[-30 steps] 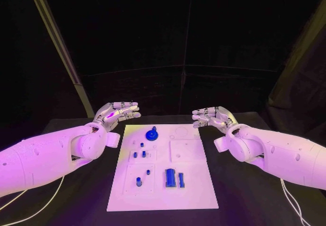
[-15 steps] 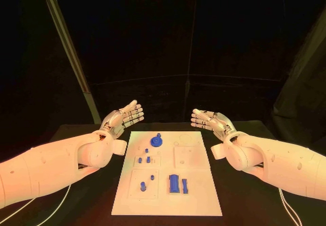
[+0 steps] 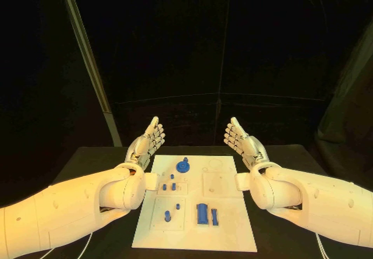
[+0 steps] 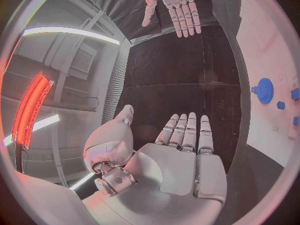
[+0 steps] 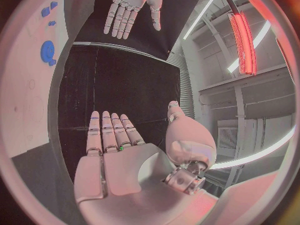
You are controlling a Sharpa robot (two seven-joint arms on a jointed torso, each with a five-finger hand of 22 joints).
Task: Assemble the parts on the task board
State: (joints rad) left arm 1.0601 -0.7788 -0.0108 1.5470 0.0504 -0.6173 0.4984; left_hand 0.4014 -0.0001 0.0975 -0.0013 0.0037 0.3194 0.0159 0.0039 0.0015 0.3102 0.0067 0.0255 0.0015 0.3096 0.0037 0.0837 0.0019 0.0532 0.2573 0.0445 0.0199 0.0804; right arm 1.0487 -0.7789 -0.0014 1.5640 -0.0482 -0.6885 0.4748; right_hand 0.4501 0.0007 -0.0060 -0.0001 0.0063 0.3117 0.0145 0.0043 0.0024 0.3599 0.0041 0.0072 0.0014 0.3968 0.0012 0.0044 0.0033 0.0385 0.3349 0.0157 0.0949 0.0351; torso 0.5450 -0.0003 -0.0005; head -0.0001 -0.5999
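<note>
The white task board (image 3: 225,216) lies in the middle of the black table. On it are a blue gear-like disc (image 3: 183,165), several small blue pegs (image 3: 168,186) and a blue block with a slimmer piece beside it (image 3: 204,213). My left hand (image 3: 149,141) is raised off the far left corner of the board, fingers straight and close together, holding nothing. My right hand (image 3: 242,141) stands the same way off the far right corner. In the left wrist view my left hand (image 4: 184,150) is flat and empty, with the blue disc (image 4: 265,90) on the board (image 4: 269,55) nearby.
A slanted metal pole (image 3: 93,70) rises behind the table at the left, and dark curtains close off the back. Black table surface (image 3: 85,162) lies on both sides of the board. The right wrist view shows my right hand (image 5: 112,145) flat, with my left hand (image 5: 131,7) opposite.
Both hands have straightened from a loose curl to flat, upright palms facing each other across the board's far end. The camera view has shifted. No part has moved.
</note>
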